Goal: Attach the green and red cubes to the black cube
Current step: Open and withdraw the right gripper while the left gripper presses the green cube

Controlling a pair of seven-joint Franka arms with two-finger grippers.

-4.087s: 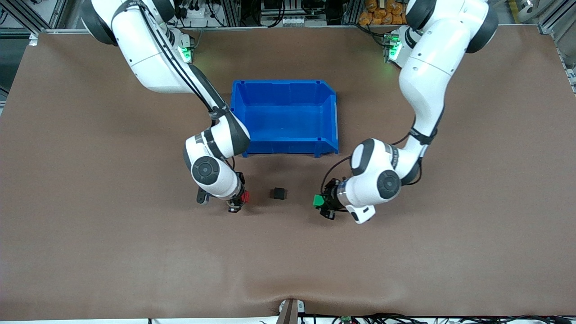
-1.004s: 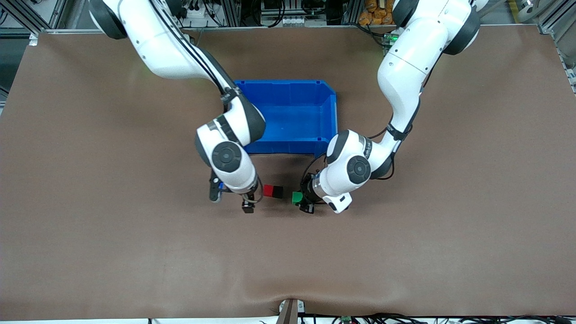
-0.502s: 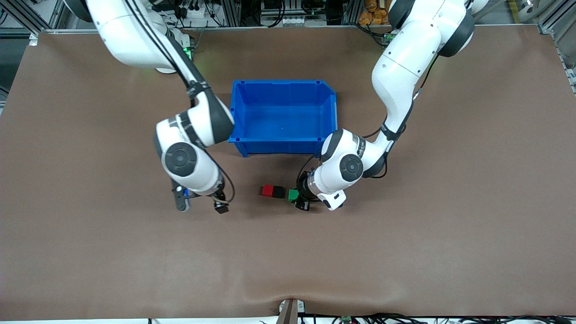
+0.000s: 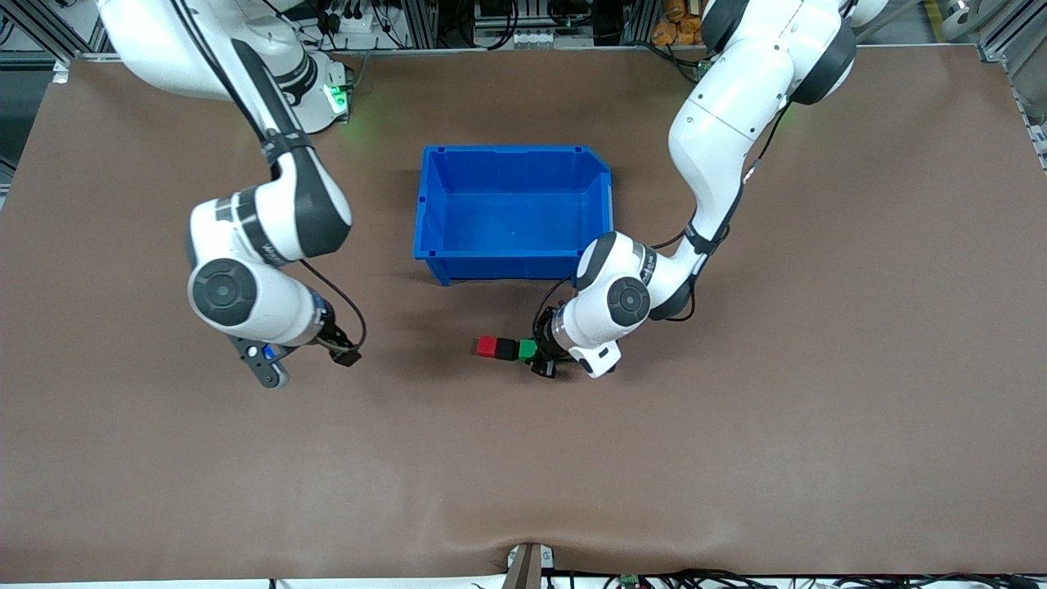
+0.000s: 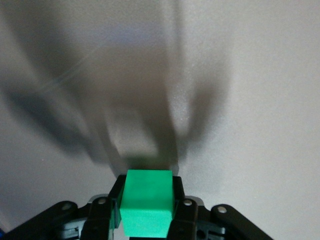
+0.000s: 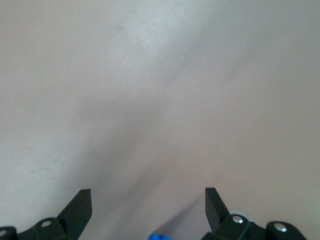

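In the front view, the red cube (image 4: pixel 488 347) sits on the brown table (image 4: pixel 736 458) flush against the black cube (image 4: pixel 506 350), on its side toward the right arm's end of the table, both a little nearer the camera than the blue bin (image 4: pixel 514 214); that half of the job looks done. The green cube (image 4: pixel 527 350) is pressed against the black cube from the side toward the left arm's end, clamped in the left gripper (image 4: pixel 540 357), so the three cubes form one row, though whether the green one has actually latched on cannot be judged from here. The right gripper (image 4: pixel 339 353) hovers over bare table well apart from the row, toward the right arm's end, and carries nothing; that arm is moving away. In the left wrist view, the left gripper (image 5: pixel 146 212) has its jaws closed on the green cube (image 5: pixel 147 202), and only blurred shadows on the table show just ahead of it. In the right wrist view, the right gripper (image 6: pixel 148 210) has its fingers (image 6: pixel 80 205) spread wide with nothing between them, over plain tabletop. What seems left is to seat the green cube firmly, let it go, and draw the left arm away.
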